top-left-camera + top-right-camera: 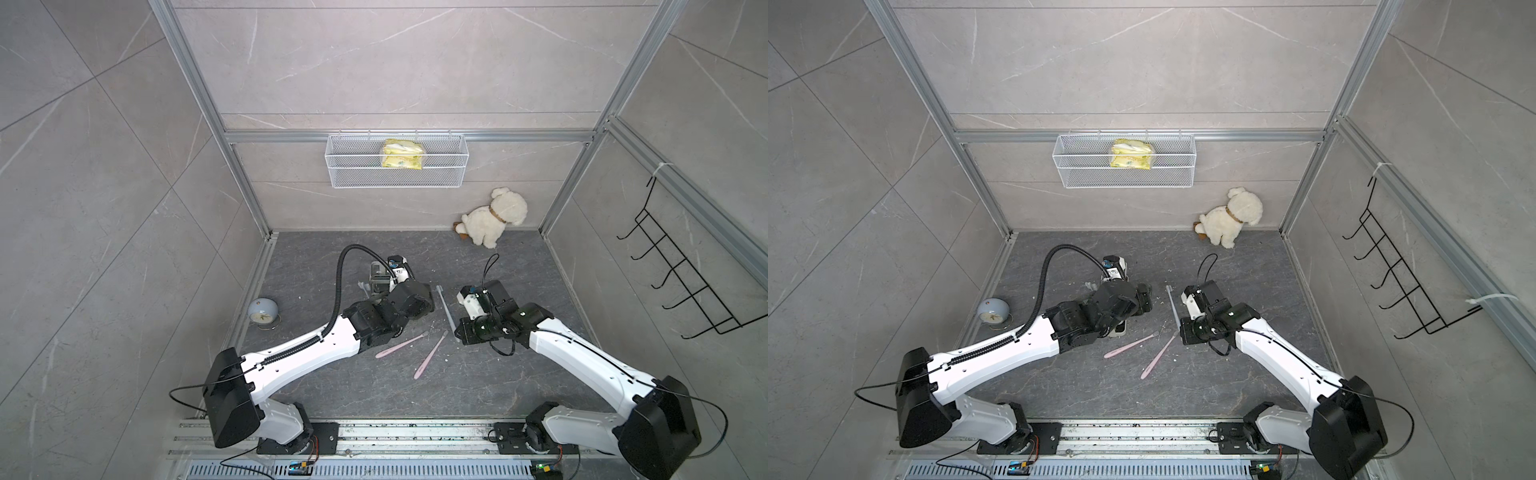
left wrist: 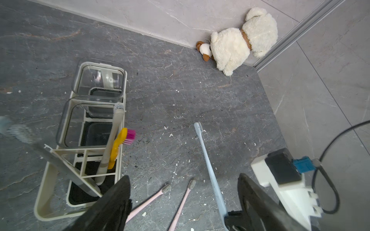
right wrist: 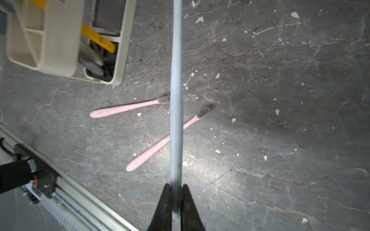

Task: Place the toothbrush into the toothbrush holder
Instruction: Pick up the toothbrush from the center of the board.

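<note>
Orientation of the toothbrush: in both top views I read its long axis as nearly vertical in the frame, leaning slightly left, bristle head toward the upper edge, handle end toward the lower edge. It sits just right of frame centre, between the two wrists, outside the toothbrush holder and apart from it. The right gripper is clamped on the handle end, both black fingers pressed against the shaft. The shaft is a slim, smooth, pale blue-grey rod; I cannot tell whether it touches the floor, a dark grey veined slab flecked with white chips. The left gripper is spread wide, grasping nothing.

The holder is a long, narrow cream plastic caddy with thin dividers. It carries two clear square cups and, at its divided end, a yellow brush with magenta bristles, a beige brush and a grey brush, all leaning. Two pink brushes lie flat on the floor beside it. At upper centre of a top view, a white wire basket holds a yellow packet.
</note>
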Available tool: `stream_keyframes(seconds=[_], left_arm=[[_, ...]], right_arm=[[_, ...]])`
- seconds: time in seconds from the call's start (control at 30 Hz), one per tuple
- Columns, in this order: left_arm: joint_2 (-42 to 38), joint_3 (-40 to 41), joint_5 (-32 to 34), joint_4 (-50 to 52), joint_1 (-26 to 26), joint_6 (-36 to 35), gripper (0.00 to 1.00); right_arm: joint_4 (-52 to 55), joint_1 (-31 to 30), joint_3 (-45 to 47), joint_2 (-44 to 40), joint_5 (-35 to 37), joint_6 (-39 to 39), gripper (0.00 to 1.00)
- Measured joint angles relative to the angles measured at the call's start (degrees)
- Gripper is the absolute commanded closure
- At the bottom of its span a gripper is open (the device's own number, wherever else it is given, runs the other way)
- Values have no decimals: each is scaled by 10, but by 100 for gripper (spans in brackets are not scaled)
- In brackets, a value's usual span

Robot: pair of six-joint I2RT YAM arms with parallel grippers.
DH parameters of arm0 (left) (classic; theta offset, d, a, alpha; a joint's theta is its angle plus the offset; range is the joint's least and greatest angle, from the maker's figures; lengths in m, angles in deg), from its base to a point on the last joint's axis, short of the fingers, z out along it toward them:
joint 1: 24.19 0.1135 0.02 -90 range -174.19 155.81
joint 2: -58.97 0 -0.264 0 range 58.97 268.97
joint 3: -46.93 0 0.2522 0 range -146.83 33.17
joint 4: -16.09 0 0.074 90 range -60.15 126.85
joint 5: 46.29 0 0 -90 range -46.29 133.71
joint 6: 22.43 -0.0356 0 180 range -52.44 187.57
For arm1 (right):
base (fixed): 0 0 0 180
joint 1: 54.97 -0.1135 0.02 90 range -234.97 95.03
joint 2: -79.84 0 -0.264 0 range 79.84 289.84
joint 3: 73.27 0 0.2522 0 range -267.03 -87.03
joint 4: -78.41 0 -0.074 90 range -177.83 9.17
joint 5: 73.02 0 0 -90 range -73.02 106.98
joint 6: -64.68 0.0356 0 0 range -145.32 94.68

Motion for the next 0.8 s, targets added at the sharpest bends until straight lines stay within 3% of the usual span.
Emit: stream_keyframes(seconds=[0.17,0.37,0.6,0.67,0.8], left_arm=[[73,-67,-29,7,2,16,14],[132,-76,-99,-15,24,47,15],[165,-76,-156,-55,58,82,27],[170,-76,-165,-63,64,89,36],[175,-76,-180,-77,71,97,77]], right_arm=[[4,-9,0,-39,-30,14,89],[9,-16,5,-72,-52,28,89],[11,-21,5,-96,-71,41,90],[13,-24,5,-97,-75,43,90],[17,-29,5,-97,-77,45,90]])
